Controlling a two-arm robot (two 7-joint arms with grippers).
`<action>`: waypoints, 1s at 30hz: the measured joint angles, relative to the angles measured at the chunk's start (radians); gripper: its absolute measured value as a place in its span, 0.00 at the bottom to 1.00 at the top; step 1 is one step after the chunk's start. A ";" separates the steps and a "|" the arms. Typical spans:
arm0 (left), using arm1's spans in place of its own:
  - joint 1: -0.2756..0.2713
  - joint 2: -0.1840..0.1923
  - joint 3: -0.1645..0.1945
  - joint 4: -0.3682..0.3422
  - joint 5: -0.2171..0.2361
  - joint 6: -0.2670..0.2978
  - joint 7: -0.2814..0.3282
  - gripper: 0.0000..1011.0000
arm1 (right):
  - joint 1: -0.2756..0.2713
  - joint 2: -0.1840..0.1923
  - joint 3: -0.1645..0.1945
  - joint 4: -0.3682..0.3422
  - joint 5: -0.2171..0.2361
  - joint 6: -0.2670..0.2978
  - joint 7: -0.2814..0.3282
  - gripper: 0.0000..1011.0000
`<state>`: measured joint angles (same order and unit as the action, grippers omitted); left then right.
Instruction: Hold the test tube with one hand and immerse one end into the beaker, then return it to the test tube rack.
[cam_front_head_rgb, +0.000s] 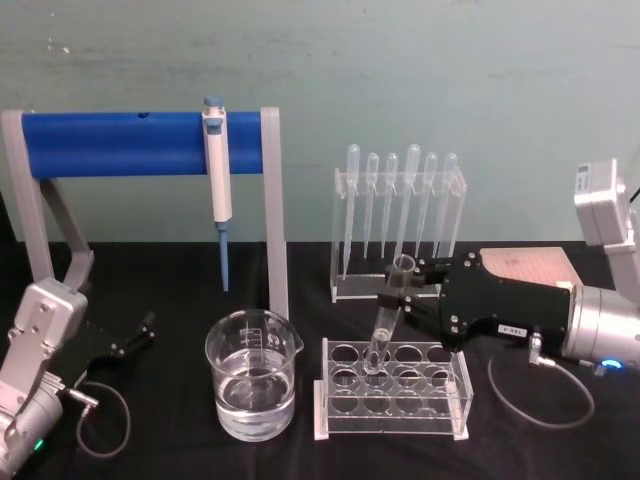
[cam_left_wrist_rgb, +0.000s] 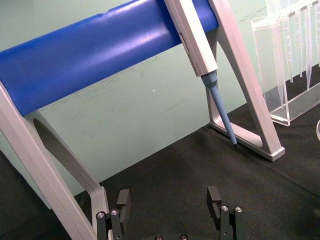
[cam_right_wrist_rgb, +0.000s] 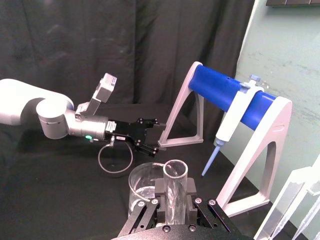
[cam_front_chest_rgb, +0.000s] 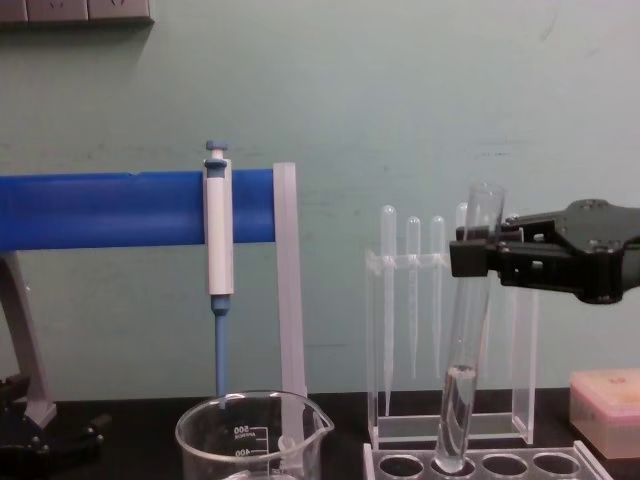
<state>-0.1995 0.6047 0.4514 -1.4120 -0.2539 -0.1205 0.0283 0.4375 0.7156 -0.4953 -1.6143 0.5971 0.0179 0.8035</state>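
Note:
The test tube (cam_front_head_rgb: 378, 345) is a clear glass tube, tilted with its open rim leaning away from the beaker. Its rounded bottom (cam_front_chest_rgb: 452, 455) sits at a back-row hole of the tube rack (cam_front_head_rgb: 395, 432). My right gripper (cam_front_head_rgb: 400, 295) is shut on the tube's upper part, just below the rim (cam_right_wrist_rgb: 175, 172), and comes in from the right (cam_front_chest_rgb: 470, 258). The beaker (cam_front_head_rgb: 252, 385) stands left of the rack, holding clear liquid, with its spout pointing right and white marks on the far side (cam_front_chest_rgb: 250, 440). My left gripper (cam_front_head_rgb: 140, 335) is held open above the black mat at the left (cam_left_wrist_rgb: 169, 200).
A blue-barred stand (cam_front_head_rgb: 140, 142) at the back left carries a blue-and-white pipettor (cam_front_head_rgb: 217, 170) hanging just behind the beaker. A clear holder of plastic pipettes (cam_front_head_rgb: 400, 225) stands behind the rack. A pink box (cam_front_chest_rgb: 605, 395) lies at the right. The left arm's cable (cam_front_head_rgb: 105, 420) loops on the mat.

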 joint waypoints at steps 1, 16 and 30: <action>0.000 0.000 0.000 0.000 0.000 0.000 0.000 0.99 | 0.006 0.001 -0.003 -0.002 0.005 0.009 -0.002 0.22; 0.000 0.000 0.000 0.000 0.000 0.000 0.000 0.99 | 0.080 -0.019 -0.046 -0.004 0.022 0.042 -0.012 0.22; 0.000 0.000 0.000 0.000 0.000 0.000 0.000 0.99 | 0.174 -0.083 -0.104 0.030 0.020 0.052 -0.002 0.22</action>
<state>-0.1995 0.6047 0.4514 -1.4120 -0.2539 -0.1206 0.0283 0.6111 0.6325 -0.5988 -1.5839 0.6176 0.0702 0.8016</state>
